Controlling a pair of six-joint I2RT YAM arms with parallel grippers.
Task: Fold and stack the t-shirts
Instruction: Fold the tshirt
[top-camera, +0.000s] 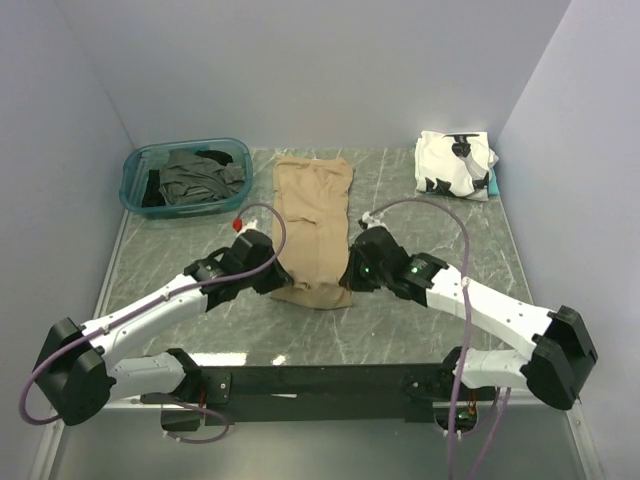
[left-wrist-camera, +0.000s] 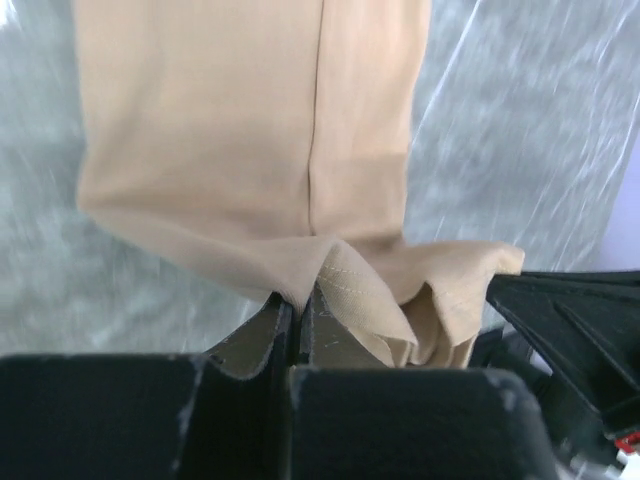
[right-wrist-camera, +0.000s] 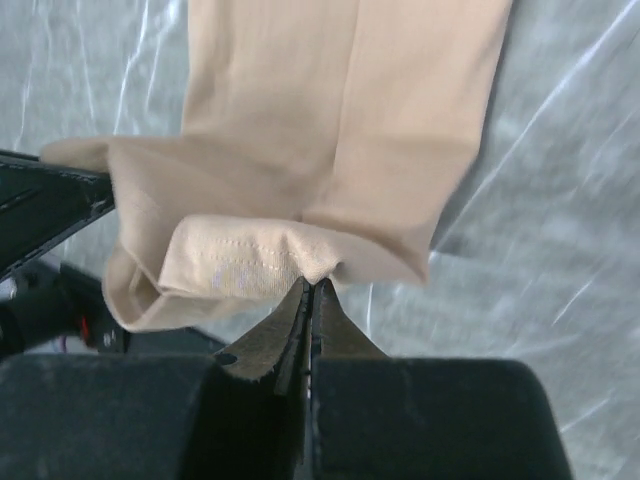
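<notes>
Two near corners of the tan t-shirt are pinched, one by the left hand and one by the right hand, each clamped tight on the hem (which bunches between them). The shirt lies folded lengthwise in the middle of the counter; the white black-patched t-shirt sits at the far right.
</notes>
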